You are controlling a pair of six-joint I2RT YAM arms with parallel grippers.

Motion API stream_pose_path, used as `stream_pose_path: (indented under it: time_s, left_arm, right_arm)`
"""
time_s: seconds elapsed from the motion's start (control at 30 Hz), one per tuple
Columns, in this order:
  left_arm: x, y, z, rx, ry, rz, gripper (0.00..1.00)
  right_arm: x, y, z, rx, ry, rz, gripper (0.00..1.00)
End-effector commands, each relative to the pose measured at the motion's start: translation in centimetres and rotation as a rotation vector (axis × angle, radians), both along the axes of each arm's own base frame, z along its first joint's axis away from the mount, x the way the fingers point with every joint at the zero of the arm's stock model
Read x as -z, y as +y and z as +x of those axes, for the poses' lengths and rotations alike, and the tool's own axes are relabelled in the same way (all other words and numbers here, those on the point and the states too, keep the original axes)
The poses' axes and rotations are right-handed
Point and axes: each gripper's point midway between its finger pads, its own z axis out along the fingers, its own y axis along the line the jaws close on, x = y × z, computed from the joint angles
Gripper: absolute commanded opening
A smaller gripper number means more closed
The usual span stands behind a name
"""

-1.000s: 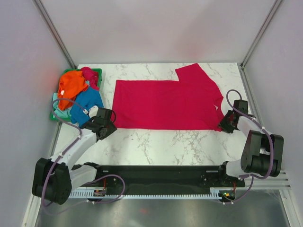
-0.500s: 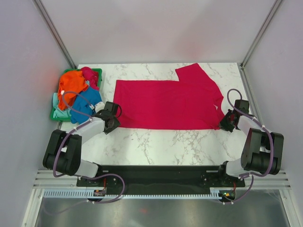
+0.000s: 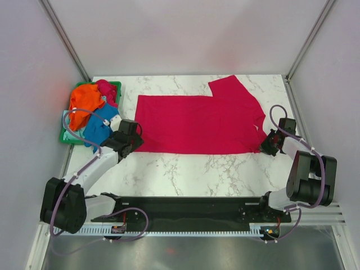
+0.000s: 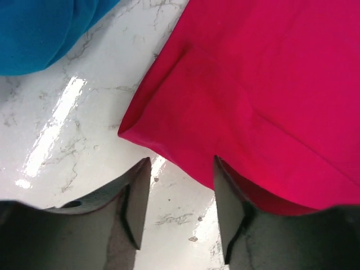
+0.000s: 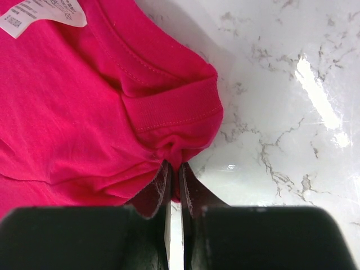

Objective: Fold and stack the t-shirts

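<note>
A magenta-red t-shirt (image 3: 197, 121) lies spread flat across the middle of the marble table, folded lengthwise, one sleeve pointing to the far right. My right gripper (image 3: 264, 148) is shut on the shirt's collar edge (image 5: 169, 121) at its near right corner; a white label (image 5: 42, 14) shows inside the neck. My left gripper (image 3: 132, 147) is open just before the shirt's near left corner (image 4: 126, 132), its right finger over the hem edge. Orange (image 3: 85, 100), blue (image 3: 101, 121) and pale mint (image 3: 70, 134) shirts are heaped in the basket.
A green plastic basket (image 3: 115, 85) stands at the table's left edge, the blue shirt (image 4: 39, 31) hanging over its near side onto the table. Metal frame posts rise at the far corners. A black rail runs along the near edge.
My left gripper shifted a little at the shirt's near left corner and now stands open at it. My right gripper has just shut on the collar.
</note>
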Motion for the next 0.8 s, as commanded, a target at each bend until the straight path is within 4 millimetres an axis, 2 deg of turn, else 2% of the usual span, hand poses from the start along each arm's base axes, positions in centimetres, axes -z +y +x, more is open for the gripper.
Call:
stream_pose_path:
  time_s: [0.0,0.07,0.1,0.2,0.37,0.47,0.57,0.6,0.63,0.67,0.77]
  left_arm:
    - [-0.7,0.0,0.2,-0.026,-0.014,-0.009,0.58]
    - [-0.1,-0.1,0.7,-0.015,0.003,0.000,0.66]
    - [1.1,-0.1,0.7,-0.013,0.049,0.012,0.68]
    - [3.2,-0.1,0.9,-0.023,0.113,0.020,0.68]
    - [5.3,0.4,2.2,-0.036,0.140,0.038,0.65]
    - [5.4,0.8,3.2,-0.049,0.138,0.054,0.56]
    - [4.4,1.0,3.7,-0.055,0.111,0.048,0.23]
    - [4.0,1.0,3.7,-0.055,0.100,0.042,0.08]
    - [3.6,1.0,3.6,-0.051,0.095,0.040,0.04]
    - [2.4,1.0,3.6,-0.055,0.065,0.034,0.02]
    - [0.8,1.6,2.8,-0.061,0.057,0.044,0.02]
  right_arm:
    - [0.2,-0.1,0.4,-0.010,0.001,-0.003,0.07]
    - [0.2,-0.1,0.4,-0.013,0.001,0.002,0.07]
    - [0.1,0.0,0.5,-0.015,-0.001,0.002,0.06]
    - [0.2,-0.2,0.4,-0.011,0.001,-0.002,0.06]
    - [0.1,-0.1,0.4,-0.014,-0.001,-0.003,0.04]
    - [-0.1,-0.3,0.5,-0.009,-0.004,-0.010,0.00]
    - [-0.3,-0.8,0.4,0.004,-0.005,-0.025,0.00]
    - [-0.6,-1.0,0.3,0.011,-0.009,-0.027,0.00]
    - [-0.8,-1.1,0.3,0.017,-0.013,-0.027,0.00]
    - [-1.1,-1.2,0.4,0.022,-0.020,-0.030,0.00]
    - [-2.3,-1.8,0.2,0.046,-0.040,-0.047,0.00]
